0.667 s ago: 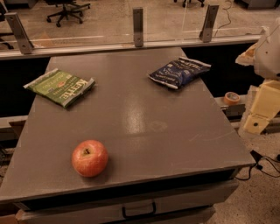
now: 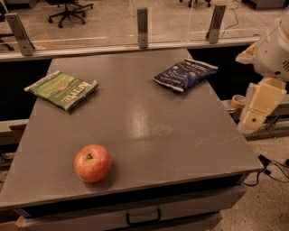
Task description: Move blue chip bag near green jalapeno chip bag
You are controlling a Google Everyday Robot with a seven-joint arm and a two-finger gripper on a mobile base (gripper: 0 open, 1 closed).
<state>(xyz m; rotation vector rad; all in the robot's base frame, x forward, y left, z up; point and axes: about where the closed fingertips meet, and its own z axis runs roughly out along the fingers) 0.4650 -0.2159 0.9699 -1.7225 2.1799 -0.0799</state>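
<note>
Where the worktop [image 2: 135, 135] comes nearest, a red apple [image 2: 92, 163] sits left of centre, stem dimple up, in the same spot as in the earlier frame. Below that front edge runs a drawer front with a dark handle [image 2: 143, 218].

Farther back and off the worktop's right side hangs my end effector [image 2: 249, 121], a pale yellowish block tilted down and leftward under the white bulk of my arm [image 2: 273, 52]. It is beside the worktop, touching nothing and holding nothing that I can see; it is open. Compared with the earlier frame it appears to have edged slightly left, toward the worktop's right edge.

Farther still, the two bags lie well apart at the back of the worktop. The green jalapeno chip bag [image 2: 62, 89] lies flat near the left edge, its white lettering upside down to the camera. The blue chip bag [image 2: 185, 74] lies crinkled near the back right corner, on the side where my arm is. Neither bag has shifted since the earlier frame.

Behind the worktop stand three upright metal posts [image 2: 142, 27] along a rail, and beyond them an office chair [image 2: 70, 10] on the floor.
</note>
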